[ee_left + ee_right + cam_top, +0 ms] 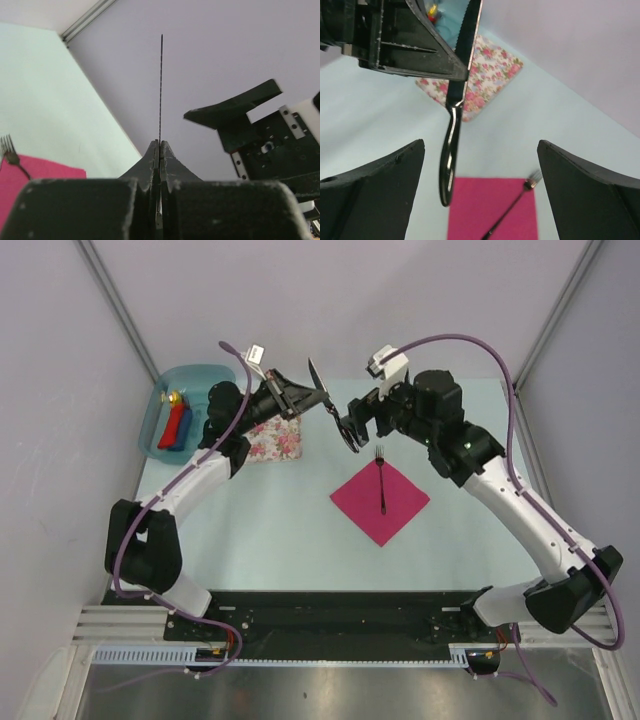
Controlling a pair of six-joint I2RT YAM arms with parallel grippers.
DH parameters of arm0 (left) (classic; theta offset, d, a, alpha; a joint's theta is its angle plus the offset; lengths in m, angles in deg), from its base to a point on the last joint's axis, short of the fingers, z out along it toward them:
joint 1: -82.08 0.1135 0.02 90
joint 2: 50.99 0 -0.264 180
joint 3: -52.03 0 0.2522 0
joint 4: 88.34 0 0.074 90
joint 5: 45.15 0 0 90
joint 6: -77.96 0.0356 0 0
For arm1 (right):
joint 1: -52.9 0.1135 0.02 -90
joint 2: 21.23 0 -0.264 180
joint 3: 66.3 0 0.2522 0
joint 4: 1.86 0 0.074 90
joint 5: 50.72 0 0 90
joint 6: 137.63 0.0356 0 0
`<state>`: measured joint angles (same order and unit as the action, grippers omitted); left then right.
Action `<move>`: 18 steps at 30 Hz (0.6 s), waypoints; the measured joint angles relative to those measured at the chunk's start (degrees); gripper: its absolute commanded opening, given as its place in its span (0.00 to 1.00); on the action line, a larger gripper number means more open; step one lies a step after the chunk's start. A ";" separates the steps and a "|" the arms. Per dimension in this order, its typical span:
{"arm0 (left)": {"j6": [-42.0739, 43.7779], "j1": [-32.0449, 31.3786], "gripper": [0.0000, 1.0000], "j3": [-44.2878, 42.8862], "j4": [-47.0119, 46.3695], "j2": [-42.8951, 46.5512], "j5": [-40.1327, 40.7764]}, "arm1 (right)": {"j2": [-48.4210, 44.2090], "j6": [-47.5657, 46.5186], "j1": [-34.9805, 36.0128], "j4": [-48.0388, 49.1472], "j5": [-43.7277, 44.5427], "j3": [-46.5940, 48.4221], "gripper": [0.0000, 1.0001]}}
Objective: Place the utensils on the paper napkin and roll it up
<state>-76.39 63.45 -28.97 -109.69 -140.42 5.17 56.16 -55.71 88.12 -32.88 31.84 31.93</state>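
Observation:
The magenta paper napkin (380, 502) lies as a diamond on the table with the dark fork (381, 480) on it, tines pointing away. My left gripper (322, 398) is shut on the dark knife (316, 374) and holds it in the air beyond the napkin. In the left wrist view the blade (161, 85) stands edge-on out of the closed gripper (160, 143). In the right wrist view the knife's handle (448, 160) hangs between the open fingers of my right gripper (481, 145), touching neither. The napkin (492, 210) and fork (515, 205) lie below.
A white cloth with rose print (275, 438) lies left of the napkin, under the left arm. A blue bin (205, 375) at the far left holds red and blue rolls (176, 426). Walls close in the back and sides.

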 measured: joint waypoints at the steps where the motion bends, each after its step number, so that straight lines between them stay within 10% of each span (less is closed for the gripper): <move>1: 0.39 0.00 0.00 0.20 1.05 0.00 0.09 | 0.66 -1.03 -0.20 -2.45 0.15 1.66 1.00; 7: 2.69 -0.57 0.00 0.59 5.62 0.00 0.74 | 10.95 0.76 -2.01 -18.36 -1.77 18.45 0.98; 12: 4.55 -1.03 0.00 2.08 7.91 -0.04 2.08 | 18.25 6.99 -4.90 -26.34 -8.59 22.91 0.61; 18: 5.03 -1.18 0.00 2.43 9.29 -0.59 2.45 | 21.22 11.89 -5.68 -29.42 -11.67 22.95 0.47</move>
<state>-71.37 62.27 -26.55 -100.40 -141.01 7.62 77.38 -43.82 82.44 -62.30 20.16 54.88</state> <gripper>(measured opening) 0.005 0.506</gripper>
